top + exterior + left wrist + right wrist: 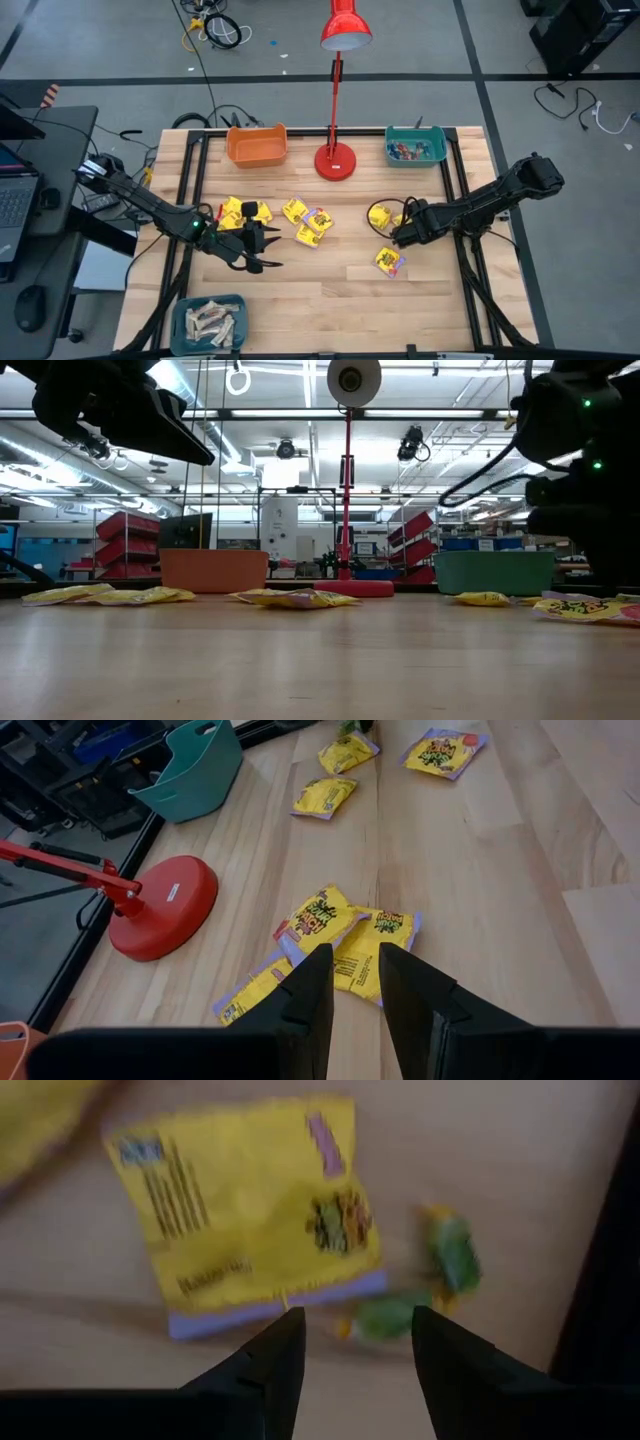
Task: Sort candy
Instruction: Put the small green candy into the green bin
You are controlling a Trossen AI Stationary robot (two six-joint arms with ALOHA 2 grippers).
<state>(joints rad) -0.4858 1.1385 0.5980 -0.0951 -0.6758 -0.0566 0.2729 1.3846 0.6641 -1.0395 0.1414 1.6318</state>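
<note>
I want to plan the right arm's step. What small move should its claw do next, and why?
Probably lower the right claw straight down and close it on the yellow packet. Its fingers are open with nothing between them, and the packet lies flat on the table just ahead, with two small green pieces beside it. The left claw hangs over the table near other packets.

A pale wooden table (pixel 330 290) carries everything. At its far edge stand an orange bin (pixel 257 146), the round red base of a lamp (pixel 335 161) and a teal bin (pixel 416 147); a second teal bin (pixel 209 322) holding pale bars sits at the near left corner. Yellow candy packets (pixel 308 222) lie flat on the wood: a group toward the left (pixel 243 211), three near the middle, two toward the right (pixel 381 215), and one lying apart nearer the front (pixel 389 261). Small green pieces (pixel 452 1252) rest just beside a packet
</note>
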